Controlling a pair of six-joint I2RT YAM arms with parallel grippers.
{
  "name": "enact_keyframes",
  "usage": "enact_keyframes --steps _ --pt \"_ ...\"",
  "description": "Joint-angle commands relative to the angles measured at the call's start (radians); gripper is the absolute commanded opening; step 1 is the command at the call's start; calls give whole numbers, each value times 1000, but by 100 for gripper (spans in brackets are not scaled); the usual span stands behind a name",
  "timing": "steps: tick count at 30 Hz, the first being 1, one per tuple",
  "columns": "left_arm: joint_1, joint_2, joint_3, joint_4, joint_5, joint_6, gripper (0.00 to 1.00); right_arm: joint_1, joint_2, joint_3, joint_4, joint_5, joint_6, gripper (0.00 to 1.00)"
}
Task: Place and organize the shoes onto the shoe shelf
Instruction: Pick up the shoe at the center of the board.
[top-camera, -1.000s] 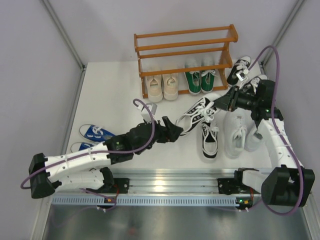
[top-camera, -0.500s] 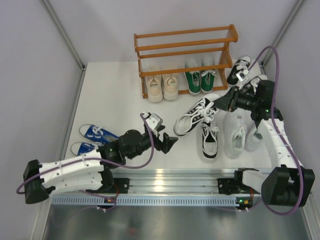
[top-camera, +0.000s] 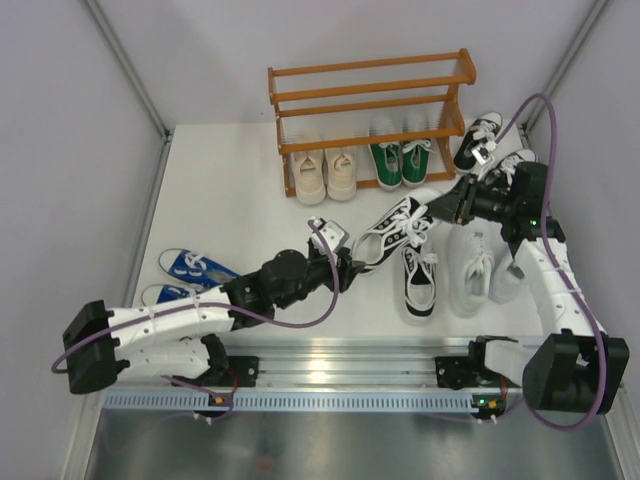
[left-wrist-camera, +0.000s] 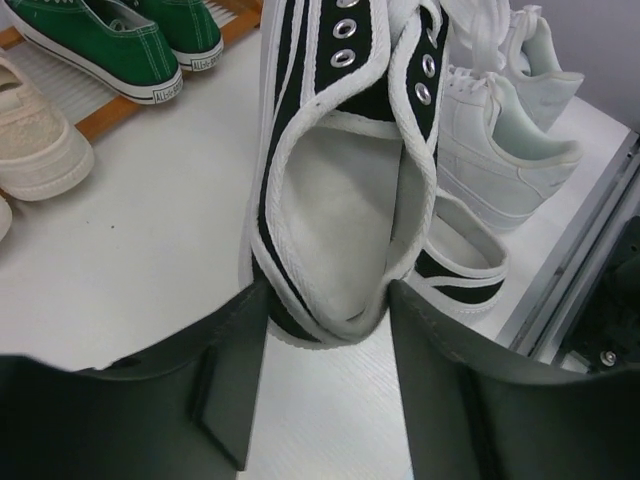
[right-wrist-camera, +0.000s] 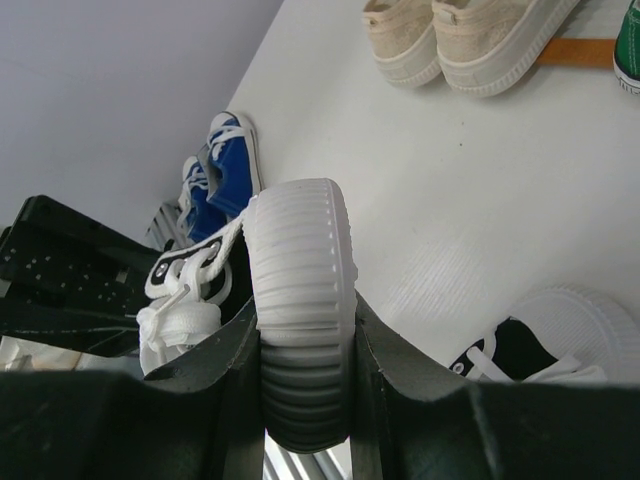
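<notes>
A black shoe (top-camera: 390, 232) with white laces lies slanted in front of the shoe shelf (top-camera: 370, 85). My right gripper (top-camera: 445, 207) is shut on its ribbed white toe (right-wrist-camera: 300, 290). My left gripper (top-camera: 348, 262) is at the other end, and its fingers (left-wrist-camera: 240, 340) are closing in on both sides of the heel (left-wrist-camera: 340, 180). The beige pair (top-camera: 325, 172) and the green pair (top-camera: 400, 162) stand on the lowest tier. The matching black shoe (top-camera: 419, 280) lies on the table just right of the held one.
An all-white pair (top-camera: 478, 270) stands right of the black shoe, under my right arm. Another black pair (top-camera: 485, 140) lies by the shelf's right end. The blue pair (top-camera: 185, 275) sits near the left edge, beside my left arm. A metal rail (top-camera: 330, 352) runs along the near edge.
My left gripper drew back toward the near edge, then came forward again to the black shoe's heel and narrowed onto it. The right gripper and the shoe's toe stayed put.
</notes>
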Motion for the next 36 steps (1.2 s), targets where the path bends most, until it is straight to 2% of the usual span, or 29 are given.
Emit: enact_keyframes --steps 1,8,14,18,22,26,33,36 --pt "10 53 87 60 -26 42 52 -1 -36 8 61 -43 22 0" --pt "29 121 141 60 -6 79 37 1 -39 7 64 -49 20 0" --pt "50 179 164 46 25 108 34 3 -36 5 67 -53 22 0" --pt "66 178 182 19 -18 92 56 3 -40 7 61 -50 13 0" --pt "70 149 173 8 -69 82 60 3 -34 7 62 -49 13 0" --pt "92 159 170 -12 -64 76 58 3 -28 11 64 -53 14 0" --pt "145 201 182 -10 2 60 45 3 -36 7 62 -51 16 0" --pt "154 199 184 -9 45 63 26 3 -34 8 62 -50 13 0"
